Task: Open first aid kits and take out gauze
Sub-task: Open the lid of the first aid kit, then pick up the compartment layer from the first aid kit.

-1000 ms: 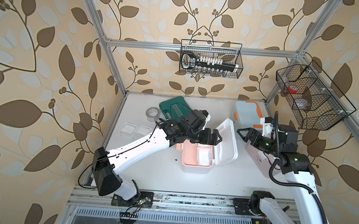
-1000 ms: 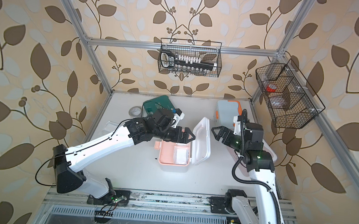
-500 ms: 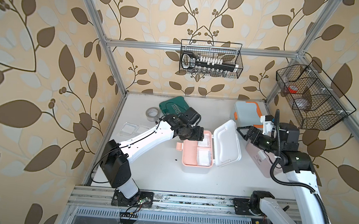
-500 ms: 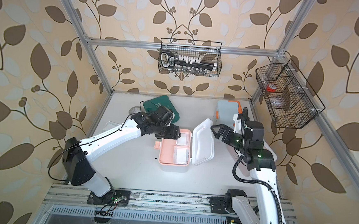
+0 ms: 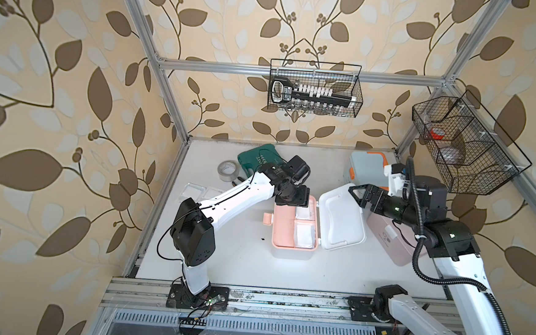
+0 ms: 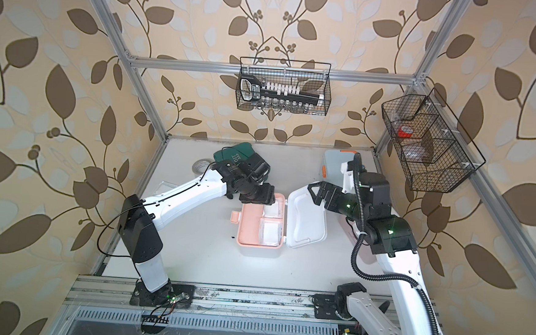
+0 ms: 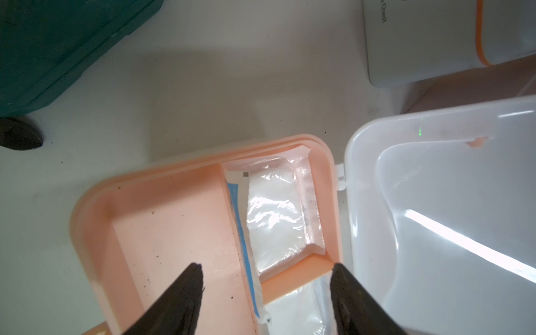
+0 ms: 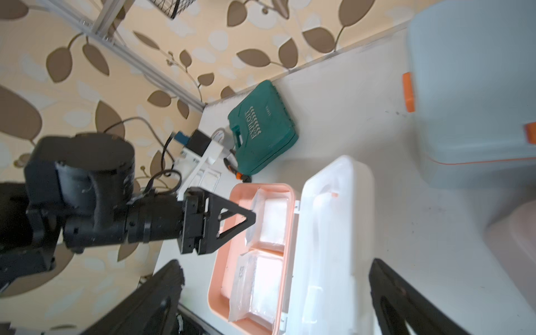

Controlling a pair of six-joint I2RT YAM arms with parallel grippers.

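Observation:
The peach first aid kit (image 5: 280,229) lies open at the table's middle, its white lid (image 5: 341,220) folded back to the right. Two gauze packets (image 5: 304,213) (image 5: 304,236) lie in its right-hand compartments. My left gripper (image 5: 292,199) (image 7: 266,275) points down over the far compartment, open, its fingers astride the edge of a gauze packet (image 7: 275,220) with nothing held. My right gripper (image 5: 359,193) (image 8: 275,262) hangs open above the lid's far right corner. A light blue kit (image 5: 367,168) and a dusty pink kit (image 5: 392,243) stand shut at the right.
Two gauze packets (image 5: 193,189) (image 5: 214,192) lie flat on the table at the left. A dark green case (image 5: 257,158) and a grey tape roll (image 5: 227,171) sit at the back left. Wire baskets (image 5: 314,91) (image 5: 465,145) hang on the back and right walls.
My left gripper has drawn back from the lid, turned downward over the kit's far compartment, and its jaws have narrowed somewhat. The lid has dropped flatter. The right gripper has hardly moved.

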